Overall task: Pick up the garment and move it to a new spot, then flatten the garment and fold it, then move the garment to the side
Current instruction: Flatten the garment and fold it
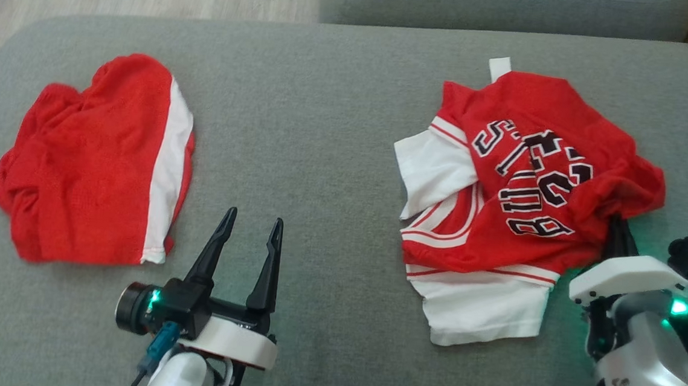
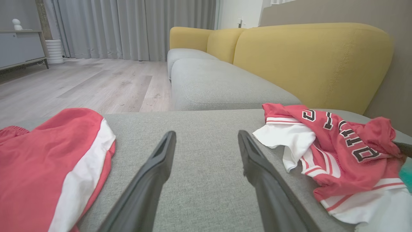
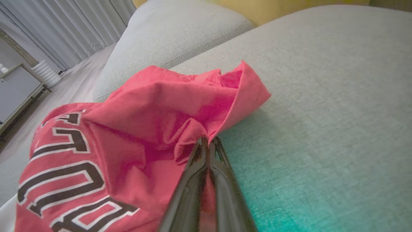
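Right wrist view: our right gripper (image 3: 208,141) pinches a red fold of the jersey (image 3: 135,122), ready for lifting; our left gripper (image 1: 256,216) hovers wide open, empty.

1. A grey fabric seat (image 1: 336,126) spreads across the near ground.
2. Beyond it lies a second grey cushion (image 2: 219,87), backed on the right by yellow backrests (image 2: 309,61).
3. Pale wood-plank floor (image 2: 80,83) runs off to the left.
4. Grey curtains (image 2: 128,29) hang along the far wall.
5. A grey cabinet (image 2: 19,48) stands far left, with a white ribbed pot (image 2: 54,51) beside it.
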